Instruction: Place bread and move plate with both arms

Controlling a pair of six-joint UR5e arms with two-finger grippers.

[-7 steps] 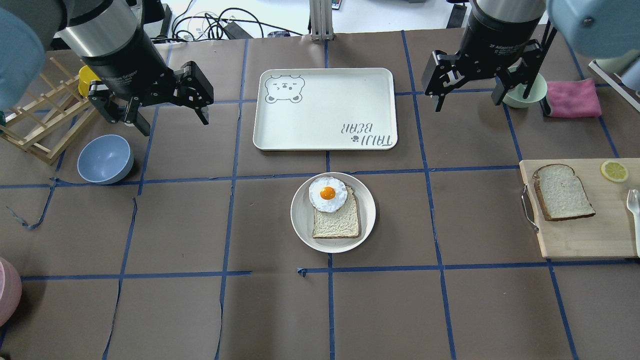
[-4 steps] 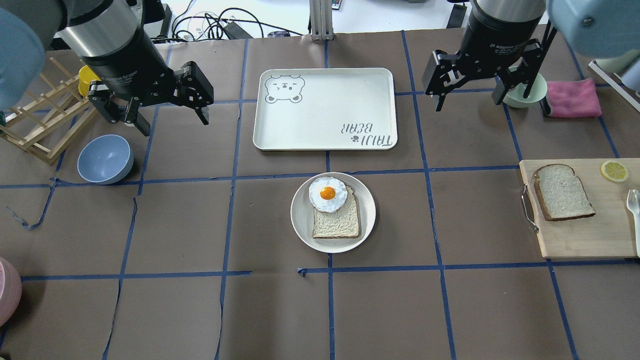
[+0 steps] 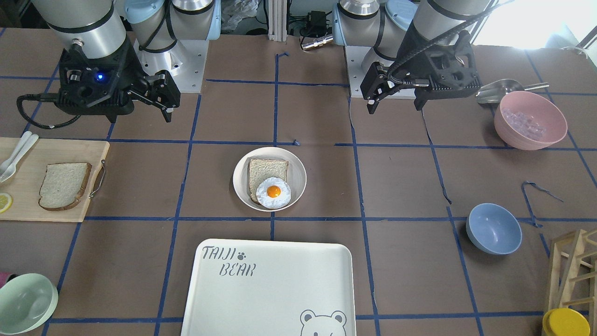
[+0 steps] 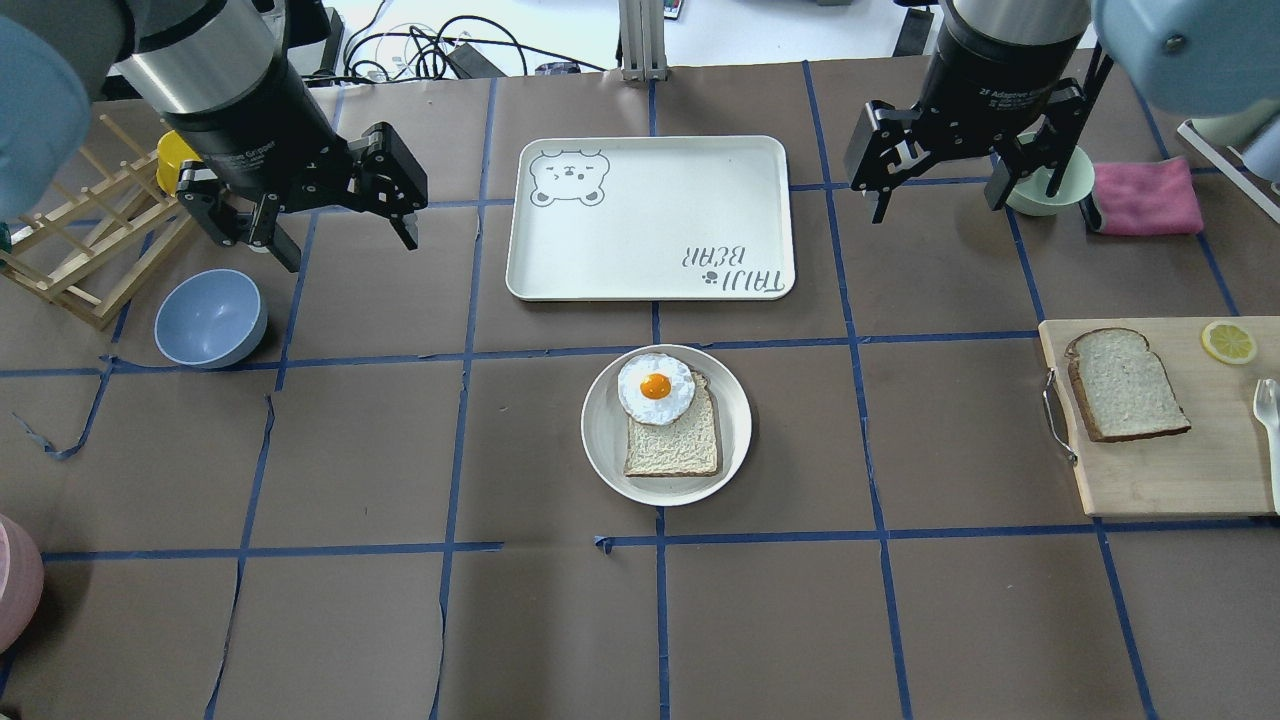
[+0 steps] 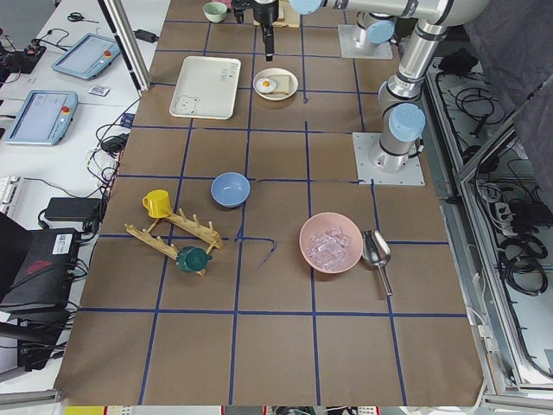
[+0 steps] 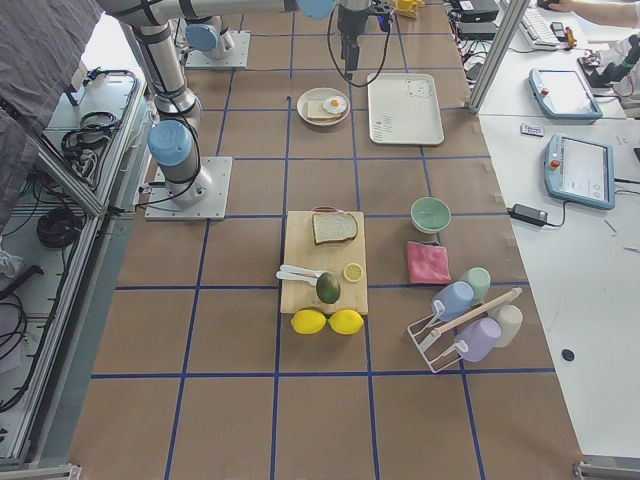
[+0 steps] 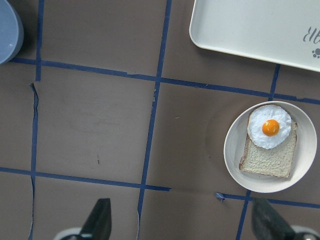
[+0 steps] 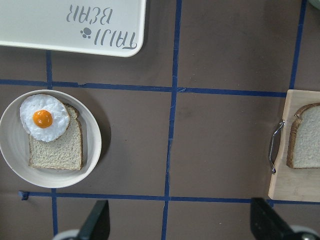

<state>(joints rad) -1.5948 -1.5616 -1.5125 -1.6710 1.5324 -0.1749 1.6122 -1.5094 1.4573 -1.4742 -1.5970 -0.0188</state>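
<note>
While the left gripper [image 4: 347, 245] and the right gripper [image 4: 938, 205] hung above the far half of the paper-covered table [image 4: 350, 450], the bread [image 4: 1128, 385] lay flat on a wooden cutting board [image 4: 1170, 470] at the robot's right-hand edge, well apart from the plate [image 4: 603, 440]. Each gripper had its two black fingers spread wide with nothing between them. The left one was poised between a blue bowl [image 4: 210, 318] and the white "TAIJI BEAR" tray [image 4: 650, 215]. The right one hovered off the tray's other end (a pale green bowl [image 4: 1065, 188] sat partly hidden behind one of its fingers, with a pink cloth [image 4: 1145, 195] just beside it).

The plate rested at the middle of the table, near the tray's robot-side edge but not touching it. It carried a paler, squarer slice [image 4: 672, 448], with a fried egg [image 4: 655, 388] overlapping the slice's far edge. On the board, a lemon slice [image 4: 1228, 342] lay near the bread, apart from it. A metal handle [image 4: 1058, 415] was fixed to the board's edge facing the plate. Both wrist cameras looked straight down, each showing its own fingertips wide apart at the bottom of the frame.
</note>
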